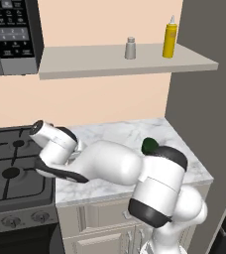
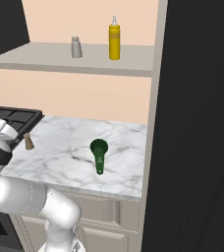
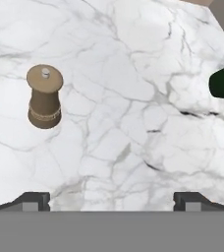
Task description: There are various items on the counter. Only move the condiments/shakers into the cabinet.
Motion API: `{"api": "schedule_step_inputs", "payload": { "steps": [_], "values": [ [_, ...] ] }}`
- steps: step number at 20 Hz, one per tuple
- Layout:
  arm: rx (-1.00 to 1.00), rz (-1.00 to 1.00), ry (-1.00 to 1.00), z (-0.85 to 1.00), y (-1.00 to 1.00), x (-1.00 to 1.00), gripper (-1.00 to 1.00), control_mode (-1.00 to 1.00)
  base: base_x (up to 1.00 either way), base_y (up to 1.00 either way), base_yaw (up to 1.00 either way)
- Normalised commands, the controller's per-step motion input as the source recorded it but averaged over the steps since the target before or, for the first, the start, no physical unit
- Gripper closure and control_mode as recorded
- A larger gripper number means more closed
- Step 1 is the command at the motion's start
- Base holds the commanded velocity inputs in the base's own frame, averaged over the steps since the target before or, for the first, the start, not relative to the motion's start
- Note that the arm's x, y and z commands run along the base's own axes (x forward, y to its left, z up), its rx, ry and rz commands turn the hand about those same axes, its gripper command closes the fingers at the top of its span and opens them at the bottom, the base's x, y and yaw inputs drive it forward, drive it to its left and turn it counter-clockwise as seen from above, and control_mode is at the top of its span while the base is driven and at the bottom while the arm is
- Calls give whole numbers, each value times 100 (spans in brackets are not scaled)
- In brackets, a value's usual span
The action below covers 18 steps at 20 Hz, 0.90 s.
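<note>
At the far left of the right base view, the brown shaker (image 2: 29,141) stands upright on the marble bench (image 2: 70,147), close to the edge of the black stove (image 2: 15,118) and apart from everything else. In the hand view the same shaker (image 3: 44,97) sits up and to the left of the tool (image 3: 112,199), whose two dark fingertips (image 3: 33,201) stand wide apart with nothing between them, over bare marble. Further right on the bench lies the dark green long-handled thing (image 2: 99,153), its round head toward the wall and its handle toward the bench front. Above, on the long wall shelf (image 2: 45,61), the grey shaker (image 2: 76,47) stands upright, and to its right, near but not touching, the yellow squeeze bottle (image 2: 114,38) stands with its pale nozzle up.
</note>
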Motion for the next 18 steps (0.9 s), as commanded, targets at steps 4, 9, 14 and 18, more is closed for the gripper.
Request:
{"api": "schedule_step_inputs", "payload": {
  "steps": [4, 9, 14, 18],
  "values": [
    [0, 0, -13, -10, 0, 18, -100, -100, 0, 0, 0],
    [0, 0, -1, -19, 0, 34, -100, -100, 0, 0, 0],
    [0, 0, 0, -13, 0, 27, -100, -100, 0, 0, 0],
    [0, 0, 0, -10, 0, 28, -100, -100, 0, 0, 0]
  ]
}}
